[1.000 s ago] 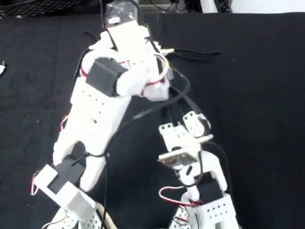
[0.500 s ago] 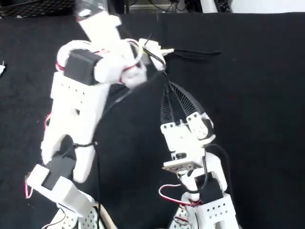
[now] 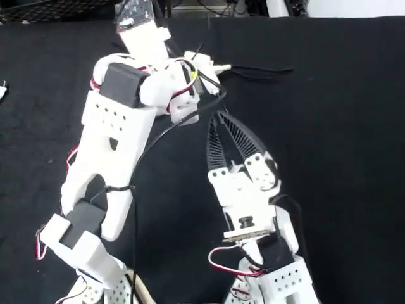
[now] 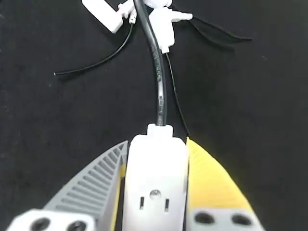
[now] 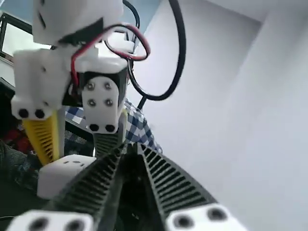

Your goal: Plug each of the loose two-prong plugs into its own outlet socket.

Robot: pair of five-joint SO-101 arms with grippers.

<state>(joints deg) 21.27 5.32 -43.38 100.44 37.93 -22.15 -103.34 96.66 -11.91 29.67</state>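
The right pincer (image 3: 218, 118) hangs above the black surface (image 3: 342, 126), its tips, it seems, closed together. Beyond, the left pincer (image 4: 157, 144) grips the white outlet socket (image 4: 155, 187). Print on its cable (image 4: 158, 77) is unreadable. The loose plugs (image 4: 161, 26) lie farthest on the surface.

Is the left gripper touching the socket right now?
Touching. The left wrist view shows the left gripper with its fingers pressed against both sides of the socket.

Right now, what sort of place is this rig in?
Probably a robotics lab bench: two white plastic robot arms on a black cloth-covered table, one holding a white outlet socket on a thick black cord.
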